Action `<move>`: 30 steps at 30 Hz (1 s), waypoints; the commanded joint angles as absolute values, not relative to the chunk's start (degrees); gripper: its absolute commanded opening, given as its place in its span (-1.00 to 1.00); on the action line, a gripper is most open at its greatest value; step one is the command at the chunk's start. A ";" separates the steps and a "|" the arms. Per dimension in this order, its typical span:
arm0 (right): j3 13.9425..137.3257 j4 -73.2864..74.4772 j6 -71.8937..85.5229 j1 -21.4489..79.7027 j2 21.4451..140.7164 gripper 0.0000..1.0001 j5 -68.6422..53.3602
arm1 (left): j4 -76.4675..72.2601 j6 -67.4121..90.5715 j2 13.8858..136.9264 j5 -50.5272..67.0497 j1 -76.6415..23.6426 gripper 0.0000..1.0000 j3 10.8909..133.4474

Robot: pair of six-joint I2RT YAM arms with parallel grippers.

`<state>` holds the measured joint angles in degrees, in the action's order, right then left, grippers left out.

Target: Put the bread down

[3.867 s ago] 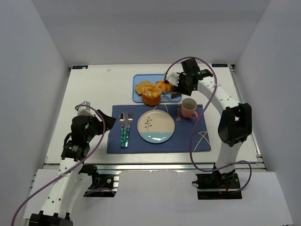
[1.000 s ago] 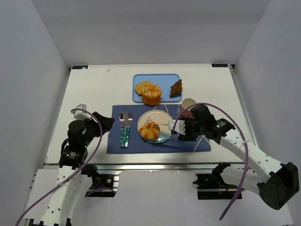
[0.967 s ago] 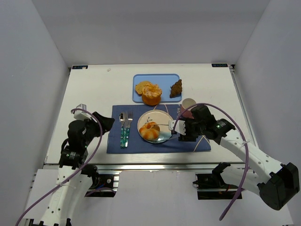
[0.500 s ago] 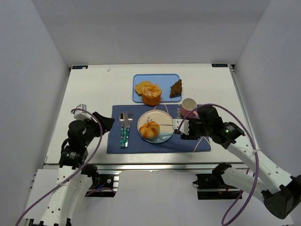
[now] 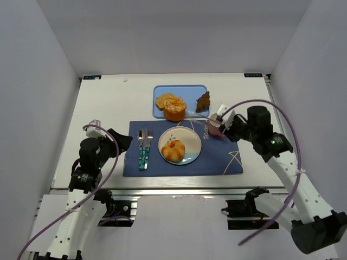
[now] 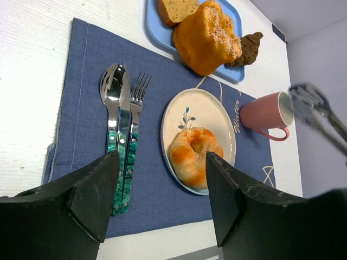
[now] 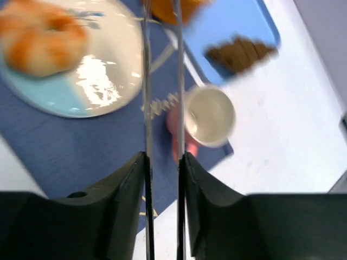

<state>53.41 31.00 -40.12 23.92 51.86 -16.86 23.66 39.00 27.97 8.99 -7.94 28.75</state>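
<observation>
Golden-orange bread (image 5: 174, 150) is seen on the plate (image 5: 191, 142), lobed crown upward; as it is round, no long axis can be told. White script on the mat (image 5: 217, 157) beside the cup (image 6: 265, 111) appears to read "Water". The right gripper (image 7: 161, 11) is held slightly parted around metal tongs, the left gripper (image 6: 161, 179) spread wide and empty.
</observation>
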 commanded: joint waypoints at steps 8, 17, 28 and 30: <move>61.96 21.71 -18.29 -7.89 68.19 -0.41 -20.56 | 19.95 39.20 28.74 10.02 -7.65 0.48 27.77; 57.57 15.05 -8.63 -16.08 85.15 -0.31 -16.45 | 18.63 39.29 29.79 10.72 -7.65 0.48 27.51; 52.56 11.86 -12.21 -17.23 96.94 0.11 -14.24 | 17.67 39.11 31.11 11.16 -7.73 0.50 27.86; 52.12 12.39 -13.27 -17.23 97.64 0.20 -14.24 | 17.32 38.94 31.46 11.25 -7.73 0.50 28.12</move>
